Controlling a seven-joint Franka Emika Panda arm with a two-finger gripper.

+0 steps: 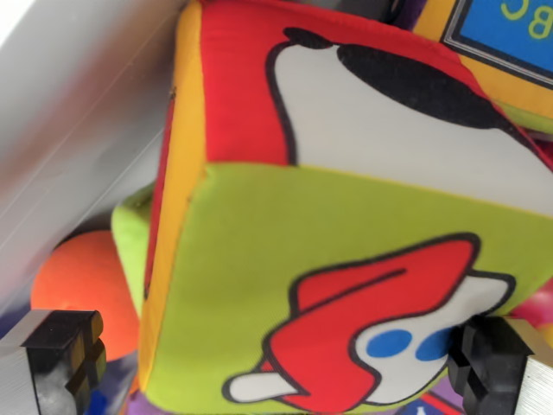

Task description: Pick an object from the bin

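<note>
A soft fabric cube (346,216) fills most of the wrist view, very close to the camera. It has a lime-green face with a red, white and blue cartoon picture, a red face with a black-and-white shape, and orange edging. My gripper (281,372) straddles the cube's lower part. The left fingertip (60,363) stands a little apart from the cube's left edge, with a gap showing. The right fingertip (497,367) sits at the cube's right side, touching or nearly so. The jaws are wide apart.
An orange ball (82,285) lies just left of the cube, behind the left finger. A second soft cube with a blue lettered panel (510,39) is at the top right. The bin's pale wall (69,112) runs along the left. A pink thing (542,304) peeks in at the right edge.
</note>
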